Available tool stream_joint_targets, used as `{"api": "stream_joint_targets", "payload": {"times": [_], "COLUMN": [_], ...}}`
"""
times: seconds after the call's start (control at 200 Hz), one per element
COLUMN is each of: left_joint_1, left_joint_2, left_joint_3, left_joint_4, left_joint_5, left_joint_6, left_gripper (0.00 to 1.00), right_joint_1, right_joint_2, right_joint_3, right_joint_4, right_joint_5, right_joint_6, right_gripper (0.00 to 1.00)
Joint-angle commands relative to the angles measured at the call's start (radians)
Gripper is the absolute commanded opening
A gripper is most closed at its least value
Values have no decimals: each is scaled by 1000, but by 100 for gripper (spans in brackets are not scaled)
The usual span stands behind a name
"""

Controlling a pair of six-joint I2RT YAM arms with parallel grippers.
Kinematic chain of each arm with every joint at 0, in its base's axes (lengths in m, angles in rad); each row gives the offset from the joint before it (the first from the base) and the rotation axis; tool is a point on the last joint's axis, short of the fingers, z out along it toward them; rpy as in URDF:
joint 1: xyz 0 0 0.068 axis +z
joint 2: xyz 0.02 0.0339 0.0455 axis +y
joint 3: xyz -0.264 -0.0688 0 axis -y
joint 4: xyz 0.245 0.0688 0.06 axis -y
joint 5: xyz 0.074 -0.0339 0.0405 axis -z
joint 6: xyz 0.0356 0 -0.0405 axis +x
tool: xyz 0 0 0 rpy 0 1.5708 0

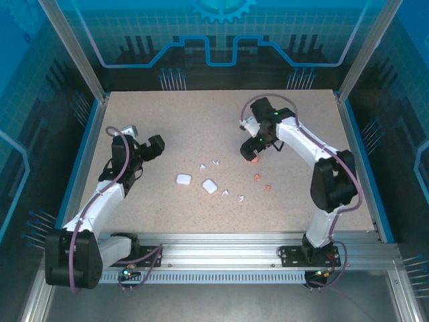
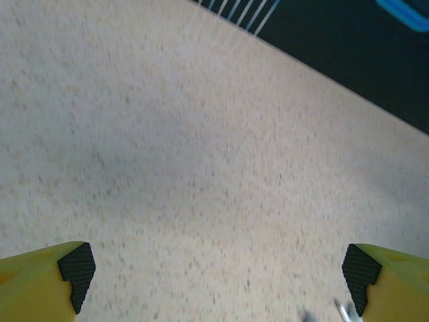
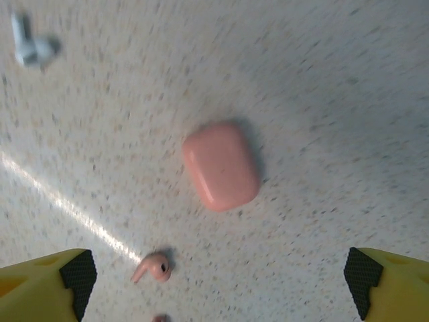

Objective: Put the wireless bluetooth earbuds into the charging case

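Right, the right arm's jaws hang spread wide over the salmon-pink pebble-shaped plastic charging case, which lies flat on the right side of the speckled beige worktop. Just near of it sit the two tiny salmon-pink stemmed earbuds, one close to the case, the other a little nearer. Over on the left, the left arm's jaws are spread too, with nothing between the black pads and only bare worktop beneath. In the middle are two white pebble-shaped cases, side by side. Four tiny white stemmed earbuds are scattered round them, two on the far side and two to the near right.

Now the risks, as I read them. That pink case is smooth and rounded, so an off-centre pinch could squirt it sideways, straight into the pink bud beside it. Its lid looks closed, so it has to open before anything goes in, and one arm alone may only shove the case along. The buds are tiny against those broad pads. A grab could flick one away, or take it by the wrong end so the stem misses its socket. And a pink bud dropped in a white case would be a slip.
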Motion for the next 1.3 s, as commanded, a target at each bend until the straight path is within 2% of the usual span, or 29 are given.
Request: {"api": "stream_joint_targets", "payload": {"times": [0.0,0.135,0.475,0.665,0.84,0.885,1.296], "left_joint_1": [6,6,6,6,6,7,6], "left_joint_2": [-27,-21,-16,-11,-9,-7,-1], "left_joint_3": [3,0,13,21,26,28,33], "left_joint_4": [-84,-86,-93,-101,-104,-104,-104], "left_joint_5": [66,66,72,68,67,67,72], "left_joint_6": [-22,-14,-17,-17,-17,-17,-24], "left_gripper": [99,99,99,99,99,99,99], "right_joint_1": [30,51,52,50,45,42,39], "right_joint_2": [89,206,376,424,452,459,515], "right_joint_3": [61,142,274,314,332,335,327], "right_joint_4": [-197,-244,-267,-266,-250,-240,-209], "right_joint_5": [49,71,126,136,133,132,128], "right_joint_6": [-87,-124,-199,-228,-245,-246,-251], "right_gripper": [95,86,86,84,79,75,64]}}
